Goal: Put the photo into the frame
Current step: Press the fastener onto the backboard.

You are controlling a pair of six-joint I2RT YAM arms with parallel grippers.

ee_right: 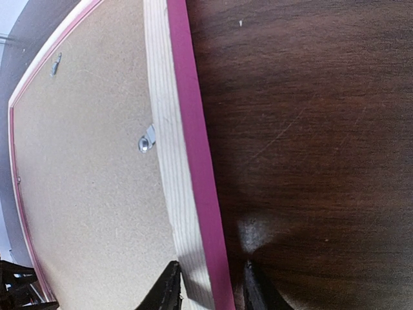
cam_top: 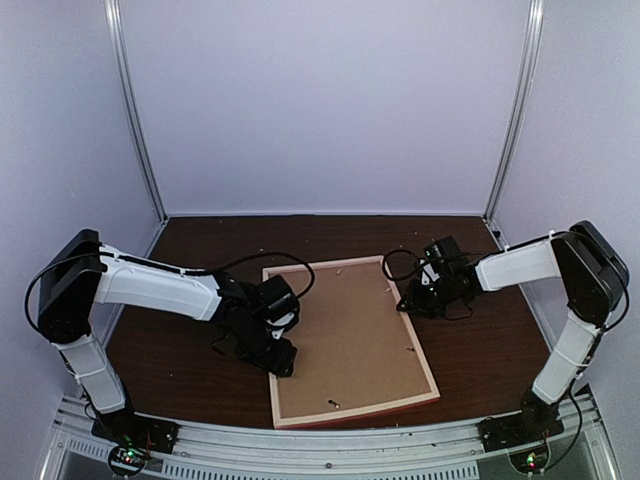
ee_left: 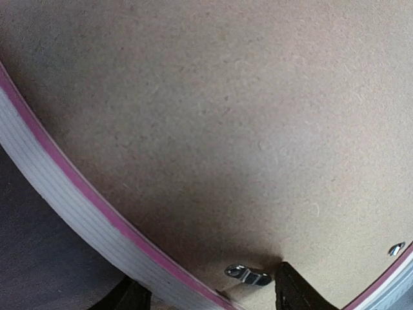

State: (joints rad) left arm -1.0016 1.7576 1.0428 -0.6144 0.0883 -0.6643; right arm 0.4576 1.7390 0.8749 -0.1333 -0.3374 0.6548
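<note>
My left gripper [ee_left: 213,296] stood wide open astride the left bar of the frame [ee_left: 71,194]. One finger [ee_left: 132,298] was outside the bar over the dark counter, and the other [ee_left: 297,292] was inside on the backing board [ee_left: 232,123]. That inner finger stood off the wood, so I had hold of nothing there. Just beside it a small metal clip [ee_left: 248,276] lay turned in over the board's edge.

My right gripper [ee_right: 210,290] was narrowed down onto the opposite bar. One finger [ee_right: 166,292] pressed the pale inner side and the other stood just off the pink outer edge, so it only straddled the frame there. Further along that bar a second clip [ee_right: 147,141] reached from the wood onto the board.

The frame lay flat on the counter [ee_right: 310,129], back side up, between my two arms and turned a little askew to the near edge. The plain brown backing board sat in it, filling the whole opening from bar to bar. More clips showed as small specks around its edge, though the camera above made them too small for me to read which way they pointed. With the board covering everything, I could not tell whether the photo was under it.

Beyond the frame the dark wood of the counter ran back to a pale wall [cam_top: 330,100] with a metal post [cam_top: 140,120] at either corner.
</note>
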